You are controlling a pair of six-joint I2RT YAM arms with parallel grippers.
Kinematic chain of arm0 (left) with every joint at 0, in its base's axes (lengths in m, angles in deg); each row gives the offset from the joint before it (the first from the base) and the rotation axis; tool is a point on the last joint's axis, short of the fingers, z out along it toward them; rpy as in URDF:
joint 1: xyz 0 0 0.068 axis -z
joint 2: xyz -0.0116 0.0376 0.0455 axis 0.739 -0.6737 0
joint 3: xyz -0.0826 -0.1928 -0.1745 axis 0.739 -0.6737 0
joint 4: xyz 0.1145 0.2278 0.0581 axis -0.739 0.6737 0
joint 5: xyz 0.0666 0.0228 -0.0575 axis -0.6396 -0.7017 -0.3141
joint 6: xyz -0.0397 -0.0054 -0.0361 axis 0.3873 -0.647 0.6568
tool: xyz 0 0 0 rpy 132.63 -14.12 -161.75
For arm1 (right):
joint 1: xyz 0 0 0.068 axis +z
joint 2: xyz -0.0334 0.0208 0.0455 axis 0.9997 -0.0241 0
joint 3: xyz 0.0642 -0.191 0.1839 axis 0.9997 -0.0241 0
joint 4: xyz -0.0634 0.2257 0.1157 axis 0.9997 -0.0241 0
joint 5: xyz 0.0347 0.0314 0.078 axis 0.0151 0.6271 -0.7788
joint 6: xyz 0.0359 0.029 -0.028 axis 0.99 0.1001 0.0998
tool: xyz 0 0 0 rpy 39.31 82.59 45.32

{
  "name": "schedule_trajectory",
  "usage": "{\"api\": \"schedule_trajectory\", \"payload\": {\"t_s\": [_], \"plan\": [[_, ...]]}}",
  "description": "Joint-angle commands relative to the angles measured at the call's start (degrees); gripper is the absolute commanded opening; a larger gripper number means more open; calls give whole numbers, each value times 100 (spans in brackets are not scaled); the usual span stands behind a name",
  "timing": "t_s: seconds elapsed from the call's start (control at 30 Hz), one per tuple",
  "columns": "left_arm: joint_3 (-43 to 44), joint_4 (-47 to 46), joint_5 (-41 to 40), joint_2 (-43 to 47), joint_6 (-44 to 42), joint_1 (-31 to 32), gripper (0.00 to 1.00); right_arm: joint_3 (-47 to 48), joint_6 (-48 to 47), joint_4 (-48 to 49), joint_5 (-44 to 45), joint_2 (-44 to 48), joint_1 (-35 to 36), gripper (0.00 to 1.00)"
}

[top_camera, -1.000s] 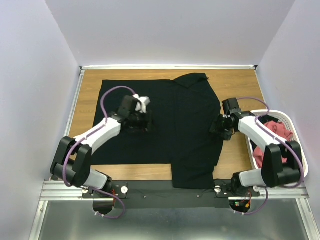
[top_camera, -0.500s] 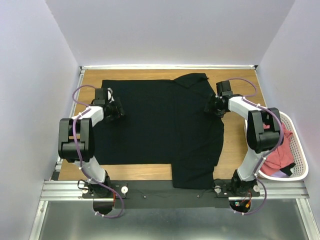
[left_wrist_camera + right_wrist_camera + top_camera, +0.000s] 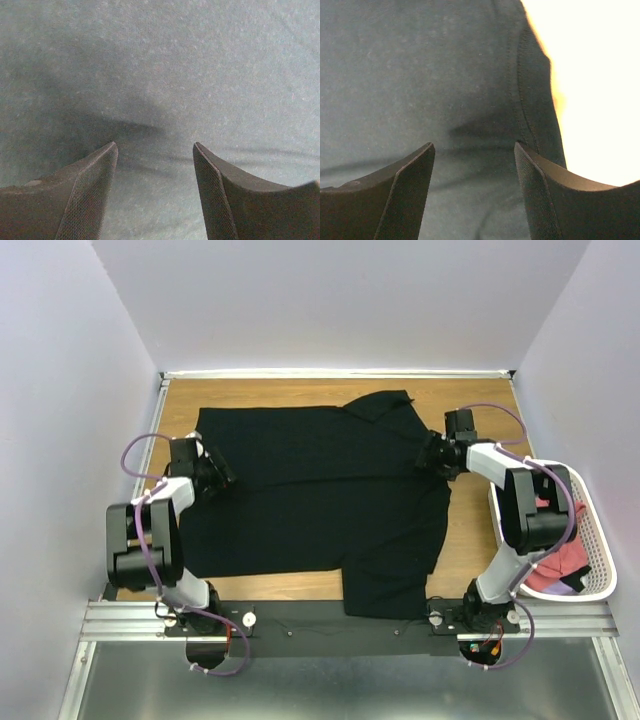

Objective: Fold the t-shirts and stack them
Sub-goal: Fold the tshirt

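Observation:
A large black t-shirt (image 3: 320,490) lies spread flat over the wooden table (image 3: 475,540), with its collar (image 3: 385,400) at the right edge. At the shirt's left edge my left gripper (image 3: 214,472) is open, and the left wrist view shows only black cloth (image 3: 165,75) under its spread fingers (image 3: 90,190). My right gripper (image 3: 433,455) is open at the shirt's right edge. The right wrist view shows the stitched edge (image 3: 527,100) just beyond its right finger (image 3: 540,200). Salmon-red t-shirts (image 3: 562,558) lie bunched in the basket on the right.
A white mesh basket (image 3: 592,502) stands at the table's right edge, beside the right arm. Bare wood shows along the far edge and to the right of the shirt. Pale walls close in three sides.
My left arm has swung from the shirt's middle out to its left edge. The right gripper moved up to the right edge and opened wider. The shirt's lengthwise fold has just appeared.

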Motion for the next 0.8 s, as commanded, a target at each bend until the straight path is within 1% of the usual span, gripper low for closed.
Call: {"api": "schedule_trajectory", "payload": {"t_s": [0.0,0.07,0.1,0.17,0.27,0.33,0.37,0.4,0.47,0.5,0.53,0.57,0.63,0.67,0.77], "plan": [[-923,816,-310,675,251,-163,71,-743,98,-765,228,240,-139,74],[-1074,895,-354,1028,348,-163,71,-876,133,-844,228,469,-139,74],[-1109,921,-337,1352,444,-172,71,-902,125,-914,228,670,-139,74],[-961,1053,-433,1591,515,-172,71,-798,37,-968,80,873,-139,74],[-347,1176,-749,1707,568,-172,72,-306,-24,-968,-184,1138,-139,74],[216,1168,-1047,1488,621,-172,72,201,-77,-959,-351,1112,-139,74],[400,1150,-1127,1365,647,-181,72,396,-86,-942,-413,1068,-130,74],[768,1141,-1232,1051,691,-198,72,546,-78,-907,-492,955,-130,74],[1130,1106,-1321,671,866,-234,70,940,-95,-810,-562,770,-139,74],[1480,1089,-1321,269,928,-260,68,1056,-86,-792,-615,690,-130,74],[1666,1089,-1495,56,989,-269,66,1170,-112,-775,-633,498,-130,74],[2086,1106,-1523,-389,1094,-269,65,1337,-121,-748,-659,418,-139,74],[2553,1194,-1646,-831,1139,-286,62,1444,-165,-722,-686,286,-130,74],[3078,1368,-1690,-1277,1139,-295,61,1479,-191,-678,-703,146,-122,74],[3845,1746,-1883,-1878,1148,-295,60,1471,-305,-582,-738,-39,-113,74]]}}
